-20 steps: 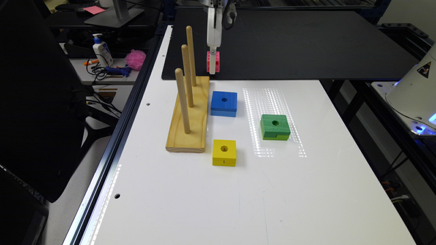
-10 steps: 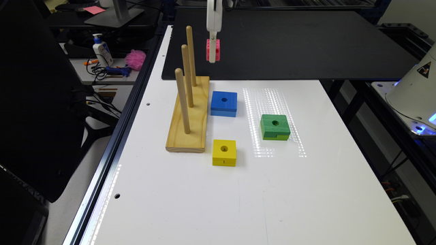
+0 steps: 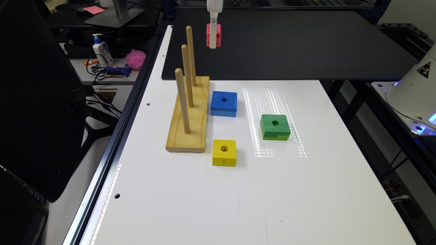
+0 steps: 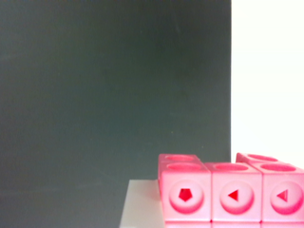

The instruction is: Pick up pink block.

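The claw hung high over the black mat, clenched on the pink block, which sat between its tips clear of any surface; the wrist view showed the pink block tight against a pale finger with dark mat far beneath. Below the claw and nearer the camera, going left to right, stood the wooden peg stand with 3 pegs, the blue block, the yellow block and the green block, all on the white table. I judged the pick done, with little left beyond holding the grip.
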Action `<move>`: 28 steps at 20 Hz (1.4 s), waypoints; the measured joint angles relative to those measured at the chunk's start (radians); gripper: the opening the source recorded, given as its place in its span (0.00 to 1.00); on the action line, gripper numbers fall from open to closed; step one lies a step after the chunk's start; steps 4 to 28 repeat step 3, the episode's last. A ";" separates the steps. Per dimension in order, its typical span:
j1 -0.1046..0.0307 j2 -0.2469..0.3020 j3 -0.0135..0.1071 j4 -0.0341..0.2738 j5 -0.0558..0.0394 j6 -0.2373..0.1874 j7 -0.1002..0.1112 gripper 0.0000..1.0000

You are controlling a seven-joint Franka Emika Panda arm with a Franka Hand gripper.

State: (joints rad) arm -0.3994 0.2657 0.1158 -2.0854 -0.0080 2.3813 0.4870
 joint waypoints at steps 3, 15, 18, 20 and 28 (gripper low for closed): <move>0.000 -0.043 0.001 -0.001 0.0004 -0.043 0.001 0.00; 0.000 -0.043 0.001 -0.001 0.0004 -0.043 0.001 0.00; 0.000 -0.043 0.001 -0.001 0.0004 -0.043 0.001 0.00; 0.000 -0.043 0.001 -0.001 0.0004 -0.043 0.001 0.00; 0.000 -0.043 0.001 -0.001 0.0004 -0.043 0.001 0.00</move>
